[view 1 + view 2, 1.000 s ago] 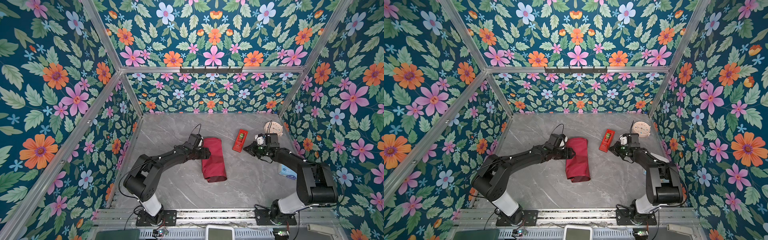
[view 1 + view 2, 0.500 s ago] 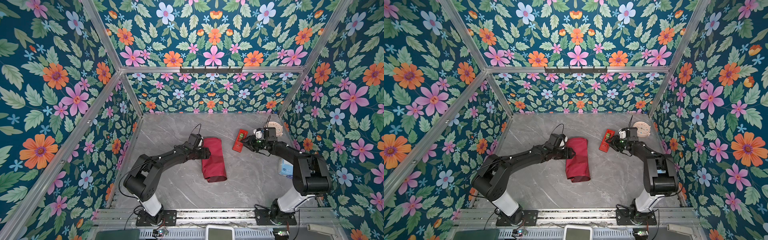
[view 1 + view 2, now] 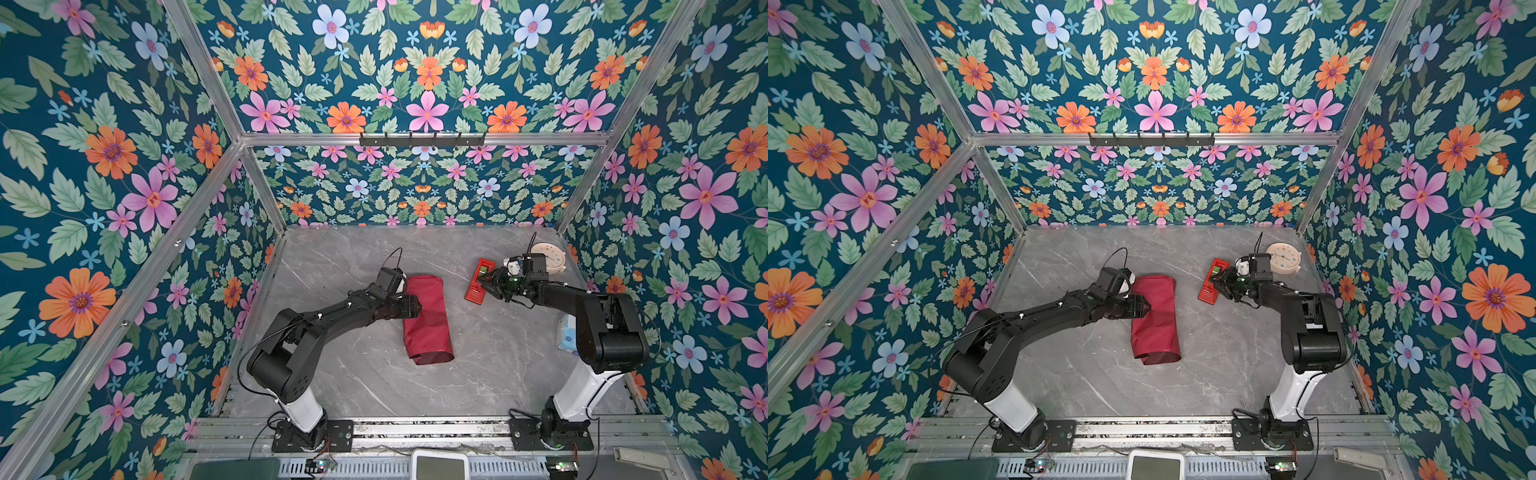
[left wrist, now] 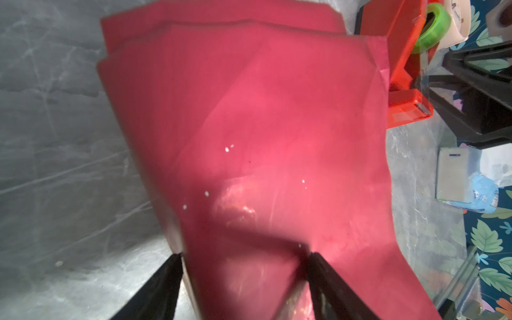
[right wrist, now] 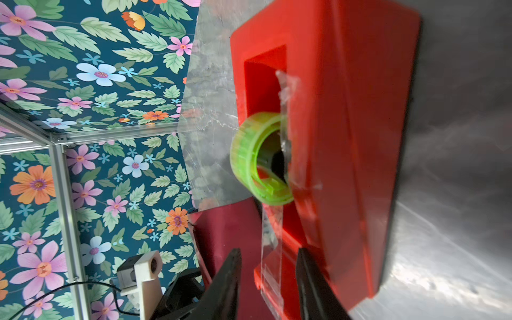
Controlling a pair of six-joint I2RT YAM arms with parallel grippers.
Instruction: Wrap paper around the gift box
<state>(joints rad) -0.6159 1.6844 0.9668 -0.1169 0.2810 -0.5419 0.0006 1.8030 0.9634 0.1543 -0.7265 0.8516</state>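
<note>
**Left gripper** (image 3: 417, 306): note that it reaches onto the paper (image 3: 429, 324) from the bundle's long side. In the left wrist view its two fingers (image 4: 166, 282) stand wide apart, one against each side of a raised fold. Maroon sheet fills the space between them and runs on ahead of the tips. Treat this gripper as part open over the paper, not gripping it.

The paper lies as a flat, folded maroon bundle on the grey marble table (image 3: 353, 374), directly under and ahead of the left gripper. One short end gapes like a tube mouth. You cannot see the gift box; only paper shows where the bundle lies.

**Right gripper** (image 3: 483, 284): note that it sits at the red tape dispenser (image 3: 473, 293), well apart from the paper bundle. In the right wrist view the dispenser fills the space ahead of the tips, with its green tape roll (image 5: 249, 155) seated in the slot. A clear tape strip (image 5: 273, 249) runs from the roll down between this gripper's fingers (image 5: 227, 282). Gaps show on both sides of the strip, so treat this gripper as released, holding nothing. A pale round clock (image 3: 549, 257) lies just behind its wrist.
</note>
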